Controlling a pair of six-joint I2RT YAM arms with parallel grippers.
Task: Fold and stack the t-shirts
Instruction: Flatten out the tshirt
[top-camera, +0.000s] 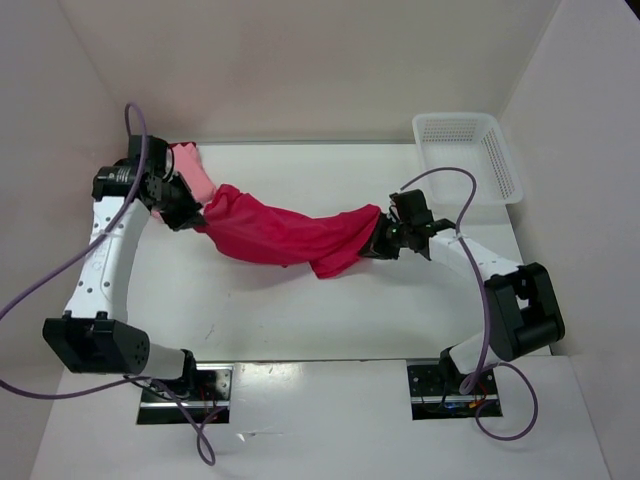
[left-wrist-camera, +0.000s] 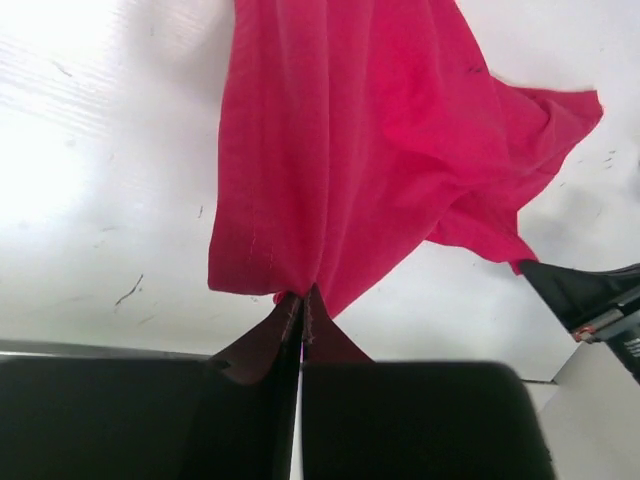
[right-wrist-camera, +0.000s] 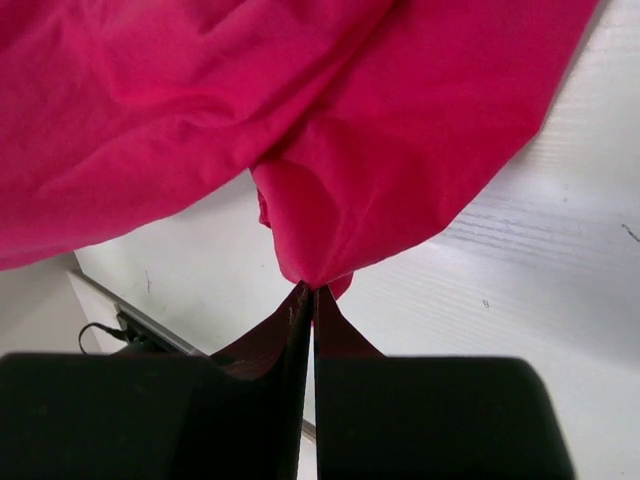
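Robot lab test booth: white panel walls (top-camera: 300, 70), white table (top-camera: 300, 320), bolted arm bases (top-camera: 186, 384).

The crimson-magenta shirt (top-camera: 285, 235) is strung out sideways between the two grippers, bunched into a loose, wrinkly band that's wider on the left than the right. The left gripper (top-camera: 190, 215) has one end pinched tight and the right gripper (top-camera: 380, 243) has the other, with a flap drooping near the right end. The light pink shirt (top-camera: 198, 183) sits crumpled just behind the left end, and a bit of the dark red one (top-camera: 184, 155) pokes out behind it.
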